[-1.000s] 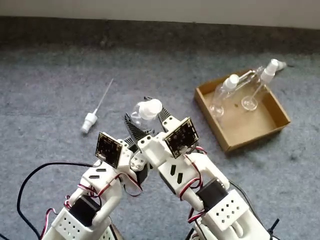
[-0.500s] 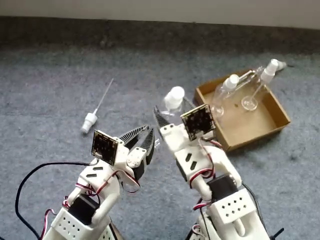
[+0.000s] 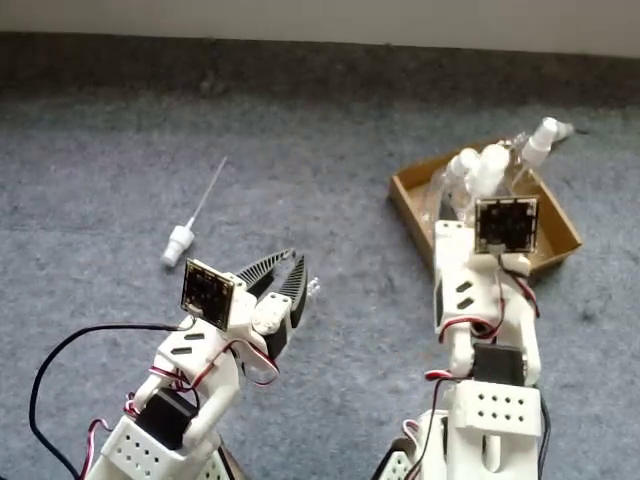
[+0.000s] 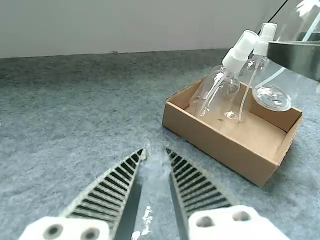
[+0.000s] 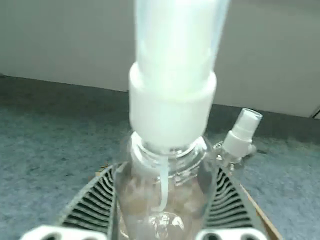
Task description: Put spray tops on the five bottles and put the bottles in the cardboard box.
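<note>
1. Right hand (image 5: 165,172): jaws pressed on either side of a clear bottle (image 5: 167,150), holding it upright. Its white spray top (image 5: 172,75) sits on the neck above the grip, and the dip tube shows inside the glass.
2. Right hand's position: over the cardboard box (image 3: 405,198), with the held bottle above the box's interior, towards the wall farthest from the arm's base.
3. Edges near the right hand: box walls stand on all sides below it. Three bottles (image 4: 220,87) already lie inside, just beyond the hand. They lean on the far wall with their spray tops sticking out over the rim.
4. Left hand (image 4: 155,151): jaws a narrow gap apart, nothing between them, tips well above the grey tabletop (image 3: 120,150).
5. Room around the left hand: a stretch of bare tabletop separates it from the box's near wall, which lies ahead and to its right. The two hands are well apart.
6. Loose spray top (image 3: 178,245): lies flat on the tabletop ahead of the left hand and to its left, apart from it. Its thin tube points away from the arms.
7. The tabletop's far edge, under a pale wall (image 3: 300,15), lies well beyond both hands.
</note>
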You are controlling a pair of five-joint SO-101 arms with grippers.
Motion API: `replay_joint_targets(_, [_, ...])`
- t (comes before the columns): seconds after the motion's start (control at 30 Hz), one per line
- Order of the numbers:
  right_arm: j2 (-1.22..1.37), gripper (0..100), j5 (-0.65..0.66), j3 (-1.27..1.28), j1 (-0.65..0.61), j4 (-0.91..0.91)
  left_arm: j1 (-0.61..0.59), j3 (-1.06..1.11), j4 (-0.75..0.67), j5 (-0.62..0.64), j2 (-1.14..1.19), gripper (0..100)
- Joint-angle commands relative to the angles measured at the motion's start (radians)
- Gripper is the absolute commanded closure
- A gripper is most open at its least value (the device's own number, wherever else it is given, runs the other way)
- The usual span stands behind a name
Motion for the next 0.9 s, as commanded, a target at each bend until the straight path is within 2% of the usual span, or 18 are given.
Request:
replay_joint_targets(0.0, [-0.013, 92.7, 0.015, -0.054, 0.125, -0.002, -0.004, 0.021, -0.021, -0.009, -0.01, 99])
replay_joint_targets(0.1, [-0.004, 92.7, 0.014, -0.047, 0.222, -0.021, -0.002, 0.021, -0.02, -0.009, -0.01, 99])
replay_joint_targets(0.23, [0.019, 92.6, 0.014, 0.022, 0.288, -0.209, -0.002, 0.021, -0.02, -0.009, -0.01, 99])
replay_joint_targets(0.33, [0.117, 92.6, 0.014, 0.082, 0.297, -0.305, -0.001, 0.021, -0.018, -0.009, -0.01, 99])
replay_joint_targets(0.47, [0.321, 92.6, 0.012, 0.022, 0.309, -0.374, -0.001, 0.021, -0.018, -0.009, -0.01, 99])
replay_joint_targets(0.63, [0.538, 92.5, -0.12, -0.058, 0.358, -0.483, -0.001, 0.021, -0.018, -0.008, -0.01, 99])
replay_joint_targets(0.87, [0.728, 92.5, -0.118, -0.105, 0.361, -0.598, -0.001, 0.021, -0.018, -0.008, -0.01, 99])
